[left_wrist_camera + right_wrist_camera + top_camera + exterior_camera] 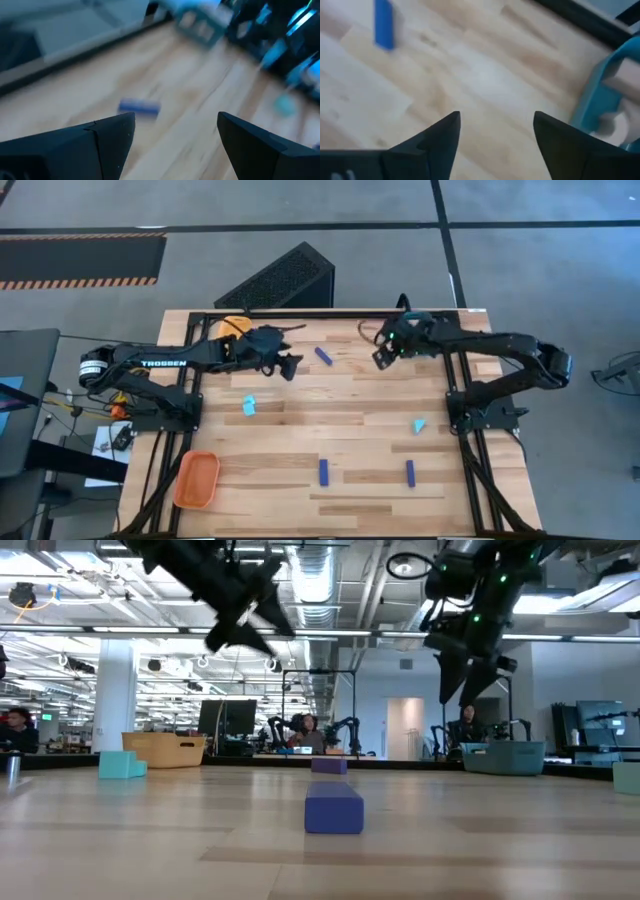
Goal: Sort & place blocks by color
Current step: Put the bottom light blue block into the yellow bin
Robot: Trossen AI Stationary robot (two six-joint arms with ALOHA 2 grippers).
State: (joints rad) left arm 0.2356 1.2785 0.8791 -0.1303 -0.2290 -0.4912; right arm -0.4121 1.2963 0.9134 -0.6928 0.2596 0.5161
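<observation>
The left gripper [292, 366] hangs in the air with its fingers [107, 135] spread and nothing between them. Just beyond it, toward the table's middle, lies the far blue bar [323, 355], the landmark for everything else; the left wrist view shows the same bar ahead of the open fingers. The right gripper [381, 358] is on the bar's other side, also raised, parted and empty, with a teal tray [600, 105] near it.

From that bar, one cyan chunk [249, 406] lies toward the front on the left arm's side, and a second cyan wedge [419, 425] toward the front on the right arm's side. Two more blue bars [323, 471] and [410, 472] lie well apart from it near the front edge. The orange tray [196, 479] sits at the front left corner, and a yellow-orange tray [234, 326] shows behind the left arm.

The bars look rigid, light and smooth-painted, so they should neither crush nor sag. I would pinch one across its narrow width at mid-length. The wedges' sloped faces could squirt out, so their parallel sides suit better.
</observation>
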